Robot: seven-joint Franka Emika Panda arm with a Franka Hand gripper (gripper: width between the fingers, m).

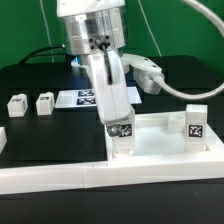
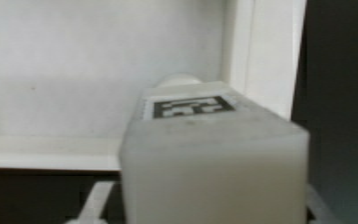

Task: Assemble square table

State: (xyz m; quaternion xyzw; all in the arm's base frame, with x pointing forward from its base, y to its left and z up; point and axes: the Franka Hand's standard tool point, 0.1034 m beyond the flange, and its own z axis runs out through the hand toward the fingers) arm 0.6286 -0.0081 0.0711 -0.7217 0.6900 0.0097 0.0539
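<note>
Square table (image 1: 160, 143), a white plastic rimmed slab, sits under my gripper (image 1: 113, 113), which is half-closed around a white tagged leg (image 1: 121, 131) at its corner rim.

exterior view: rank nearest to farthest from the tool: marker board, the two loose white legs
1. Thin flat white marker board, just to the exterior view's left of the tool.
2. Inner small white plastic tagged leg, farther left.
3. Outer small white plastic tagged leg, near the left edge.
</note>
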